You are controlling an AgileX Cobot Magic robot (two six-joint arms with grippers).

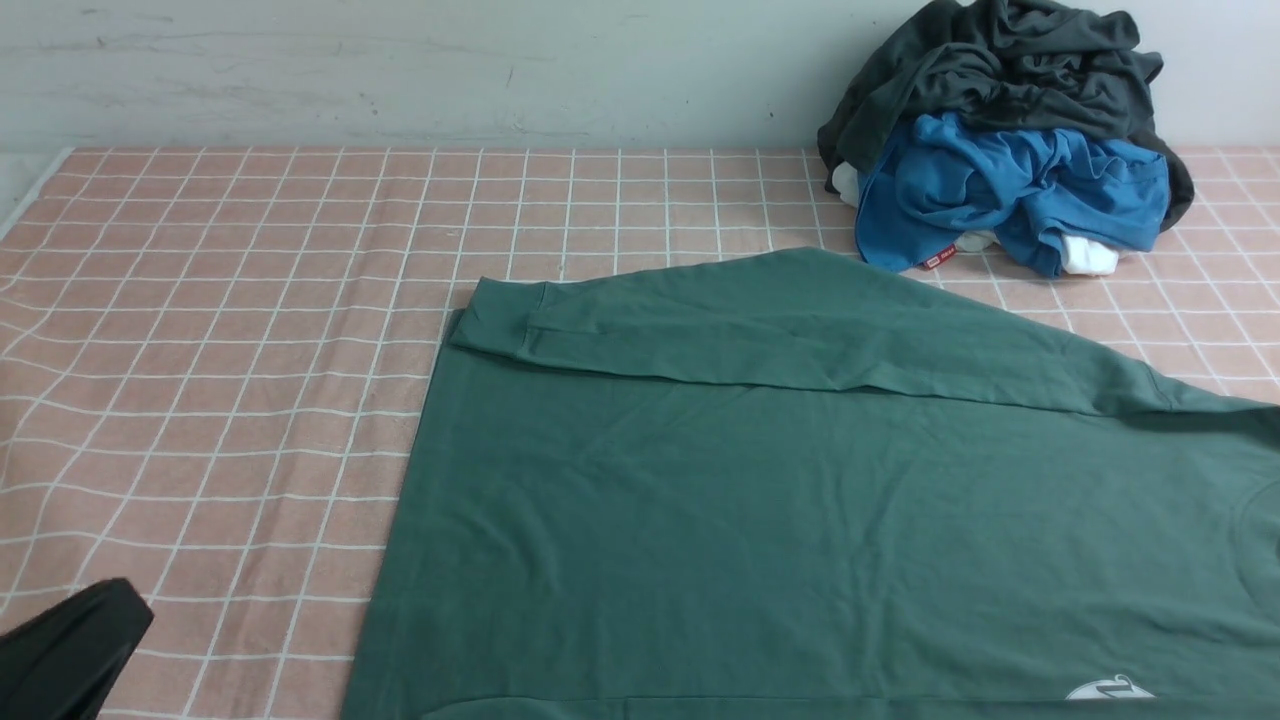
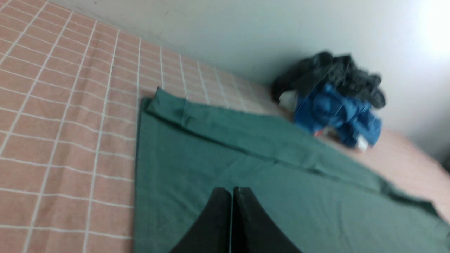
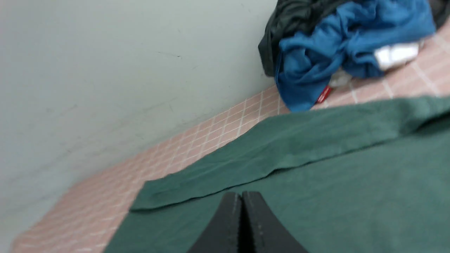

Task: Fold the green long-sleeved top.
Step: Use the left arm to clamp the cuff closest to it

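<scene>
The green long-sleeved top (image 1: 800, 500) is lying flat on the pink checked desk (image 1: 250, 300), with one sleeve (image 1: 800, 330) already lying folded across its far edge. The left claw (image 2: 232, 191) and right claw (image 3: 242, 194) are both hanging over it pinched shut, gripping nothing. I'm guessing the next fold is going to need them opening, then pinching the soft cotton right at an edge so it's lifting evenly instead of bunching.

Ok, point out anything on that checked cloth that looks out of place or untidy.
Only the far right corner: a crumpled bright blue garment bundled with a dark charcoal-grey garment, white fabric poking out below. The large dark green cotton top lies flat, one sleeve folded neatly across it. No damage visible.
</scene>
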